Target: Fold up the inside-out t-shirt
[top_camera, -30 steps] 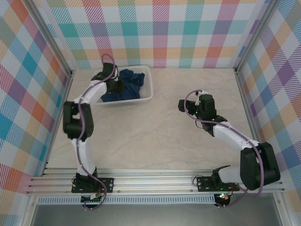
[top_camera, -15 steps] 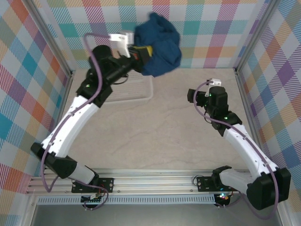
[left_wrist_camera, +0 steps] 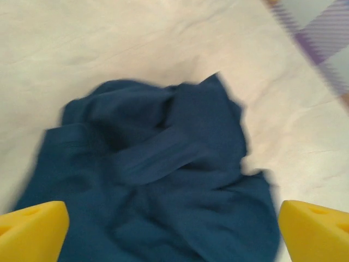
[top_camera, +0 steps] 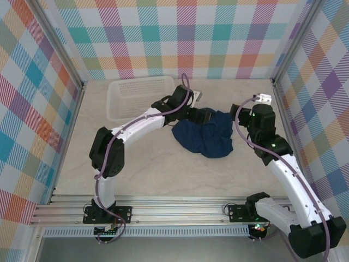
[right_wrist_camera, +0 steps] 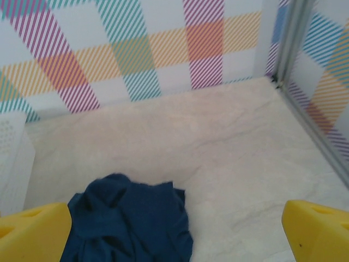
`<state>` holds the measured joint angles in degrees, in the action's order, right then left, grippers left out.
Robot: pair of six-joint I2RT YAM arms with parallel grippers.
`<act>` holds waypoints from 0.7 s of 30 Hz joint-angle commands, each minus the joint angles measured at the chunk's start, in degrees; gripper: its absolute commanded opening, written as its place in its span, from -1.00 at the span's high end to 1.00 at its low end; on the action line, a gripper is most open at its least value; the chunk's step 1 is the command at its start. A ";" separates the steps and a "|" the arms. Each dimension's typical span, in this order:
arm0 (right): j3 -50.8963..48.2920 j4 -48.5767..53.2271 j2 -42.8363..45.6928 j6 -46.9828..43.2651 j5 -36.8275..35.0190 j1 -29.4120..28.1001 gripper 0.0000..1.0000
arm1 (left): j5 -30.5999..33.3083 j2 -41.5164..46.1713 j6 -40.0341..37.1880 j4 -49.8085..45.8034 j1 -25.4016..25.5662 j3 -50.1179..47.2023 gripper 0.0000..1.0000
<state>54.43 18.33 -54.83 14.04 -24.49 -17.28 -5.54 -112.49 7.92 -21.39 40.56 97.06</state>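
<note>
Dropped from the air, the t-shirt lies crumpled, navy.

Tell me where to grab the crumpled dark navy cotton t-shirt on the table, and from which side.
Probably pinch the raised fold crossing the middle of the dark navy cotton t-shirt, coming straight down from above. The heap lies low on the pale table, its edges hugging the surface; that ridge stands proud enough to pinch.

A robot test cell, probably in a lab: plaid-printed panels on aluminium framing enclose a pale tabletop, with robot arms bolted on.
</note>
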 commanded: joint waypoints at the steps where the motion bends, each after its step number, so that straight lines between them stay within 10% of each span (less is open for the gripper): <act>1: -0.67 0.39 -2.36 -0.07 8.21 0.08 -0.98 | 13.50 3.61 -8.04 -4.56 -3.51 -2.22 -1.00; 15: -2.14 -4.03 -9.80 3.36 20.33 -0.09 -0.98 | 21.50 0.39 -32.62 -19.52 -11.29 -5.90 -0.87; 21: -1.20 -4.84 -12.13 3.45 22.27 -0.11 -0.98 | 22.82 0.52 -29.90 -20.85 -15.25 -6.53 0.00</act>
<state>52.69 15.44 -66.22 16.71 -4.62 -17.28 15.90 -111.92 -22.39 -38.94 27.75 91.15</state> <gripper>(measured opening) 0.990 0.531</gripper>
